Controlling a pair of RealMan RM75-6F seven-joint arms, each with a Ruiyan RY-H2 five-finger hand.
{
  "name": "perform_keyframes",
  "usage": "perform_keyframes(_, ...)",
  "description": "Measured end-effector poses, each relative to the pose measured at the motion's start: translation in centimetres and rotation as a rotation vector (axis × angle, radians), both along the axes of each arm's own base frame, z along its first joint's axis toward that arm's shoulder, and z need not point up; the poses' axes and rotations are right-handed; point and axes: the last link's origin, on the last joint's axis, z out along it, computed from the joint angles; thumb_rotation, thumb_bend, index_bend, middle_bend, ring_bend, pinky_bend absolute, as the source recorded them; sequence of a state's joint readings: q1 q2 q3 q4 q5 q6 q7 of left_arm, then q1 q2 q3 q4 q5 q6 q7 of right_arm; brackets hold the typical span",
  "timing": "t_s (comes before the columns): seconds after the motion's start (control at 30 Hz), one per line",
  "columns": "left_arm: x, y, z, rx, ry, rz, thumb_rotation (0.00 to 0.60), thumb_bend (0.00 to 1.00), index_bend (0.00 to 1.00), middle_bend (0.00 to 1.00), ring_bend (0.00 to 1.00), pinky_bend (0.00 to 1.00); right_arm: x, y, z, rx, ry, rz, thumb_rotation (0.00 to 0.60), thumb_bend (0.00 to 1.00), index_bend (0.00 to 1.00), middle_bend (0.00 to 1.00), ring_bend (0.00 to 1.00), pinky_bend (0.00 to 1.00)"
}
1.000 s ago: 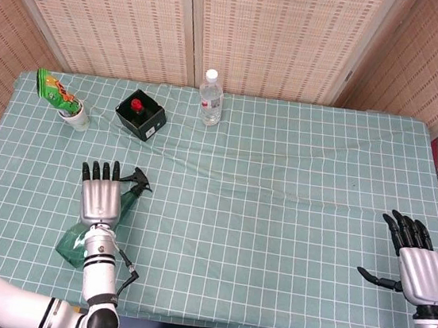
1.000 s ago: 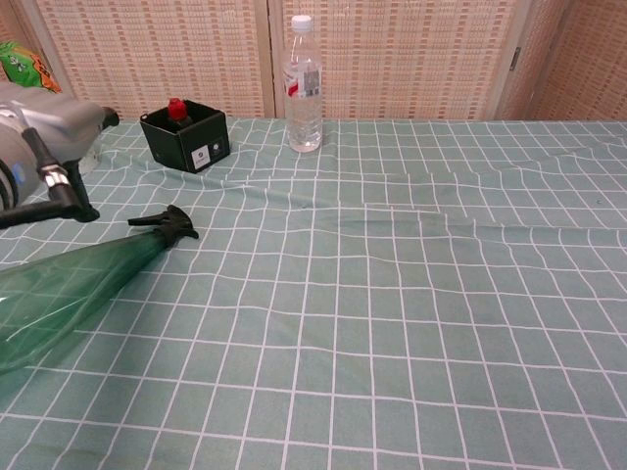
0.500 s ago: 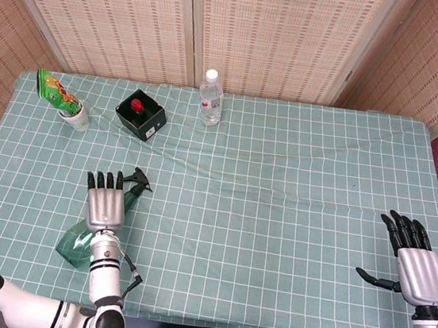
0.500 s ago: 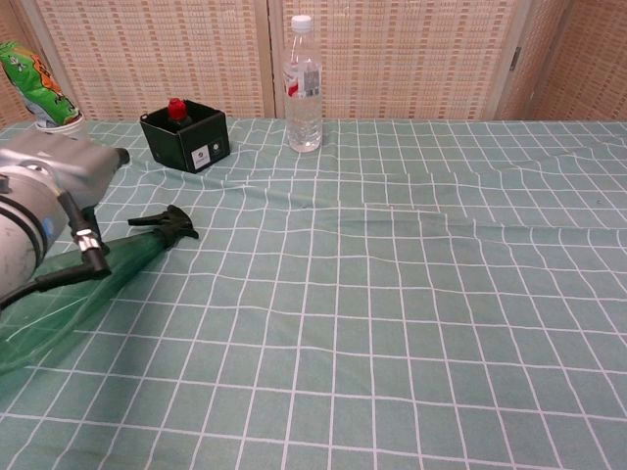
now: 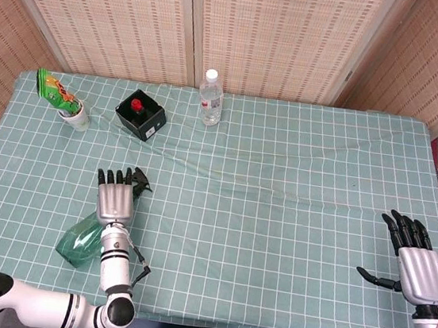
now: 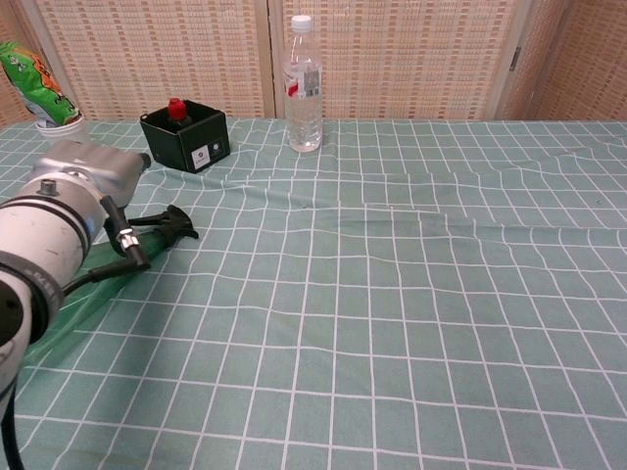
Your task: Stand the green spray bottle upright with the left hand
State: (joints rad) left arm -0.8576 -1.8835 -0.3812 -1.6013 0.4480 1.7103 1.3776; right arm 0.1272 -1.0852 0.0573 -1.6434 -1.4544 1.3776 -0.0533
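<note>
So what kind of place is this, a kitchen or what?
More likely a staged test room than a kitchen: one table under a green checked cloth, woven screen panels behind it, and only scattered props like a black box.

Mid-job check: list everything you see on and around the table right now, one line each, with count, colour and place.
spray bottle: 1, green with black trigger head, lying on its side near the table's front left, partly under the left hand
water bottle: 1, clear with white cap, upright at the back centre
box: 1, black open, with a red-topped object inside, back left
cup: 1, white, holding a green snack packet, far back left
tablecloth: 1, green with white grid, covering the table
left hand: 1, silver with black fingers, extended over the spray bottle
right hand: 1, silver with black fingers, spread at the front right, holding nothing
</note>
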Motion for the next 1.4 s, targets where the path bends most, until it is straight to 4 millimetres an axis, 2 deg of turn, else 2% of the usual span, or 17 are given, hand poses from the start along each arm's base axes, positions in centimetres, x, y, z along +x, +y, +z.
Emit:
perform_keyframes(0.2, -0.5, 0.8, 0.2, 0.025, -0.041, 0.059, 0.6, 0.21, 0.01, 0.14, 0.12, 0.11, 0.0, -0.4, -0.1, 0.004, 0.0, -0.011, 0.6, 0.0, 0.0, 0.0, 0.0, 0.0)
perform_keyframes(0.53, -0.1, -0.1, -1.7, 0.024, -0.13, 0.151, 0.6, 0.21, 0.01, 0.15, 0.12, 0.11, 0.1, -0.5, -0.1, 0.004, -0.006, -0.01, 0.6, 0.0, 0.0, 0.0, 0.0, 0.0)
perform_keyframes(1.1, -0.1, 1.0, -2.6, 0.143, -0.206, 0.26, 0.6, 0.21, 0.03, 0.16, 0.14, 0.09, 0.1, -0.4, 0.0, 0.007, -0.013, -0.005, 0.6, 0.0, 0.0, 0.0, 0.0, 0.0)
perform_keyframes(1.4, -0.4, 1.1, -3.0, 0.157, -0.225, 0.282, 0.6, 0.21, 0.04, 0.23, 0.17, 0.11, 0.2, -0.4, -0.1, 0.011, -0.01, -0.004, 0.6, 0.0, 0.0, 0.0, 0.0, 0.0)
